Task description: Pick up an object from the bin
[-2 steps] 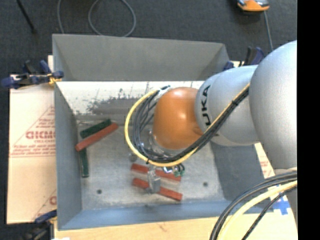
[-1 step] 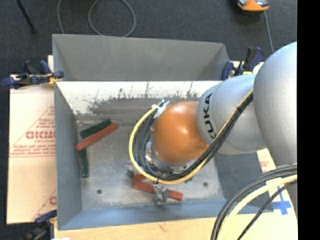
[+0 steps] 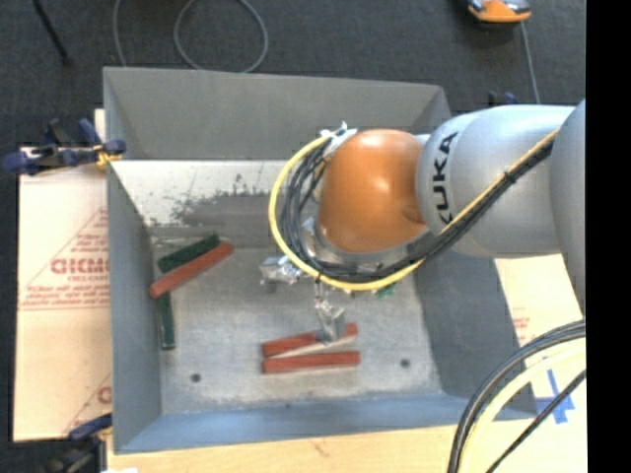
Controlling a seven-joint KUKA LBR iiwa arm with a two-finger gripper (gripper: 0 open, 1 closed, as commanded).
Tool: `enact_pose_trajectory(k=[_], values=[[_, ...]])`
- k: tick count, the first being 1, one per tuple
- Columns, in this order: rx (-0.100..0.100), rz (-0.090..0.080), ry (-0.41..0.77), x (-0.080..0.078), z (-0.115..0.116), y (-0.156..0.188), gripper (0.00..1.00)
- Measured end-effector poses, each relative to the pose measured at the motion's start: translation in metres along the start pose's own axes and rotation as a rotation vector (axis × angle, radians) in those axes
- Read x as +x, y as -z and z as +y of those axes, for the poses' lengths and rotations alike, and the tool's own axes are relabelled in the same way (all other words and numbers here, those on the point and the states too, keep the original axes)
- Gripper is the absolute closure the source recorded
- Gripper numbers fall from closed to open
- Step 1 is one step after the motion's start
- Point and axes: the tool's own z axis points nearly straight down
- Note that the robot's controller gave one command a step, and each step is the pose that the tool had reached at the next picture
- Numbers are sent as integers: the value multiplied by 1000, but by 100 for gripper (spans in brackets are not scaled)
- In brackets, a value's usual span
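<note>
My gripper [image 3: 332,325] hangs below the orange-covered wrist, low over the front middle of the bin. Its tip is at the right end of a red-brown flat stick [image 3: 296,346] that lies slightly slanted on the floor. Whether it touches the stick I cannot tell. A second red-brown stick [image 3: 311,363] lies just in front of the first, almost parallel to it.
At the left side of the bin lie a green stick [image 3: 189,253] and a red-brown stick [image 3: 192,270] side by side, both slanted. A dark green stick [image 3: 166,321] lies lengthwise along the left wall. The arm covers the right rear of the bin.
</note>
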Motion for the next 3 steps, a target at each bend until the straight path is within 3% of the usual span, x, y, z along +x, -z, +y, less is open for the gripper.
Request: enact_pose_trajectory(k=[1,2,3], values=[[-5,8,-162,73,31,-38,0],[-5,5,-165,72,30,-37,100],[-2,2,-152,72,36,89,100]])
